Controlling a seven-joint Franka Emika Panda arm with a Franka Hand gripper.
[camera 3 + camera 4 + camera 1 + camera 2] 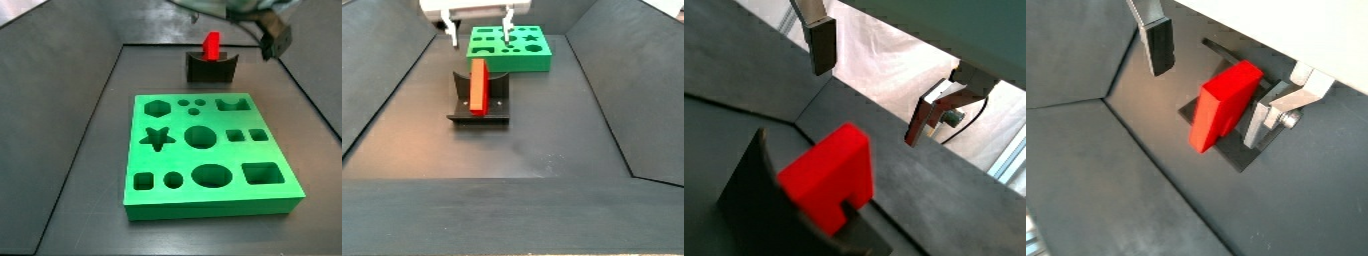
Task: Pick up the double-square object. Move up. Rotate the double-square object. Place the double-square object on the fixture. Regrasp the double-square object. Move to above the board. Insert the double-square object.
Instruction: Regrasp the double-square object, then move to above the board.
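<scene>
The red double-square object (pixel 478 82) stands on edge in the notch of the dark fixture (pixel 480 107), also seen in a side view as double-square object (pixel 211 45) on the fixture (pixel 210 69). My gripper (pixel 480 38) hangs open just above it, with nothing between the fingers (pixel 1160 45). In both wrist views the red block (pixel 824 180) sits below and apart from the pads, one finger (pixel 822 45) on each side of its line. The green board (pixel 207 150) with its shaped cut-outs lies on the floor beyond the fixture.
Dark sloping walls (pixel 382 90) enclose the grey floor (pixel 543 150) on both sides. The board (pixel 509 45) lies close behind the fixture, near the gripper.
</scene>
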